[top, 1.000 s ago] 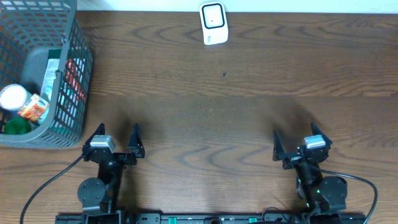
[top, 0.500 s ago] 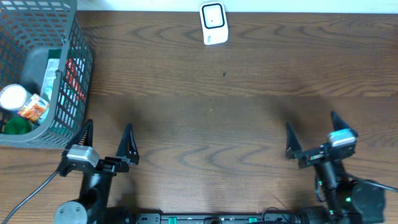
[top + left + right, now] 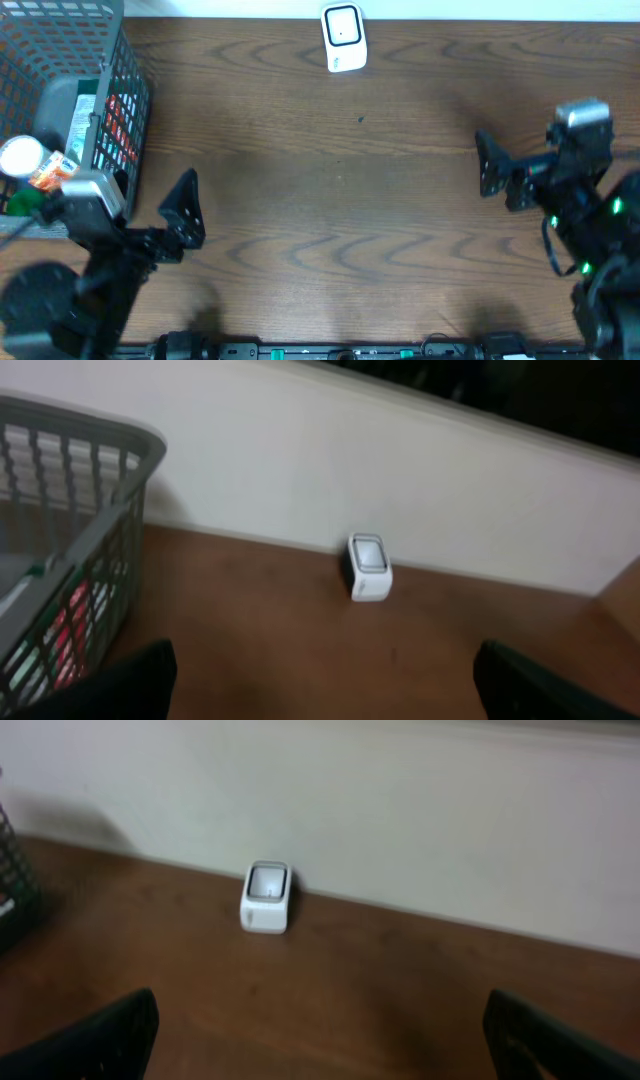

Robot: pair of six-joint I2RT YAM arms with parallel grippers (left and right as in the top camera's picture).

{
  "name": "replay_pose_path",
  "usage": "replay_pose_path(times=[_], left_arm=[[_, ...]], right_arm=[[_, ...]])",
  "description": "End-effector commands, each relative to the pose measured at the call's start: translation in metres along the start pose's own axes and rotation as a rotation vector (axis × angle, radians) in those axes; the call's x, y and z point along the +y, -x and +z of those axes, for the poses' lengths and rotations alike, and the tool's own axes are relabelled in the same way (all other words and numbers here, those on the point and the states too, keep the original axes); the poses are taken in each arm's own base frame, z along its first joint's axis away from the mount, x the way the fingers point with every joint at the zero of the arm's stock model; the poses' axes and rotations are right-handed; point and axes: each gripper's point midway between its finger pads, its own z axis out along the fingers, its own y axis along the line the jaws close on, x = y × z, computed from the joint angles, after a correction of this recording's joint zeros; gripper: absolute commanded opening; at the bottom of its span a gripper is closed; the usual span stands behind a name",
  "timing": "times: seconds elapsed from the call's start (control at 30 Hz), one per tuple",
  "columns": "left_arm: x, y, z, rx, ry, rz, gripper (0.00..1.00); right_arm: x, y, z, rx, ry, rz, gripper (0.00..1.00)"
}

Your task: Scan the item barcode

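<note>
Both tools stand spread wide and carry nothing: the left gripper (image 3: 325, 685) shows its two dark fingers at the bottom corners of its wrist view with only wood between them, and the right gripper (image 3: 325, 1040) looks the same in its own view. From overhead the left arm sits at the near left, just beside the basket (image 3: 140, 120), with one black finger (image 3: 183, 207) out over the table (image 3: 340, 200); its other finger is hidden under the wrist camera. The right arm is at the right edge with one finger (image 3: 492, 167) showing toward the table's middle and small green lights glowing on its body. The surface is dark brown wood with a wavy grain and a dull sheen, marked by one tiny dark speck (image 3: 361, 120) a little right of centre. At its far edge the wood meets a plain off-white wall (image 3: 300, 470); above the wall the left wrist view shows a dark band, too blurred to read. The scanner (image 3: 343, 38) — a small white box with a dark-rimmed window — stands at that far edge, close to the wall. The goods lie in the grey mesh basket at the far left: a white round cap (image 3: 20, 155), an orange packet (image 3: 55, 175) touching it, something green (image 3: 25, 203) nearer the arms, and a flat pack with red print (image 3: 100, 120) leaning on the right-hand mesh — all well apart from the scanner, their barcodes too small to make out.
</note>
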Motion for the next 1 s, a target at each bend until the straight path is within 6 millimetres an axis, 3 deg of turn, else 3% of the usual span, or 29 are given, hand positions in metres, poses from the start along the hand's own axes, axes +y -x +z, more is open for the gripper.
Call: replay_pose_path(times=[0.0, 0.1, 0.23, 0.4, 0.53, 0.63, 0.7, 0.8, 0.97], left_arm=[[-0.002, 0.030, 0.004, 0.040, 0.039, -0.003, 0.95], [0.009, 0.047, 0.011, 0.133, 0.136, -0.025, 0.95], [0.026, 0.064, 0.028, 0.294, 0.270, -0.044, 0.95], [0.045, 0.087, 0.071, 0.391, 0.330, -0.072, 0.95], [0.085, 0.122, 0.101, 0.306, 0.426, 0.062, 0.95], [0.119, 0.137, 0.108, 0.251, 0.529, 0.053, 0.82], [0.140, 0.138, 0.107, 0.251, 0.575, 0.031, 0.75], [0.178, 0.129, 0.101, 0.291, 0.659, -0.019, 0.75], [0.245, 0.091, 0.086, 0.436, 0.799, -0.147, 0.75]], right_arm=[[-0.003, 0.018, 0.010, 0.044, 0.004, 0.017, 0.99], [-0.004, 0.019, 0.021, 0.156, 0.008, 0.035, 0.99], [-0.006, 0.006, 0.036, 0.367, 0.017, 0.068, 0.99], [0.002, -0.007, 0.065, 0.505, 0.092, 0.109, 0.99], [0.026, -0.024, 0.077, 0.587, 0.239, 0.171, 0.99], [0.040, -0.038, 0.081, 0.654, 0.321, 0.219, 0.99], [0.046, -0.045, 0.083, 0.692, 0.349, 0.234, 0.99], [0.055, -0.057, 0.087, 0.748, 0.364, 0.231, 0.99], [0.073, -0.075, 0.097, 0.826, 0.390, 0.197, 0.99]])
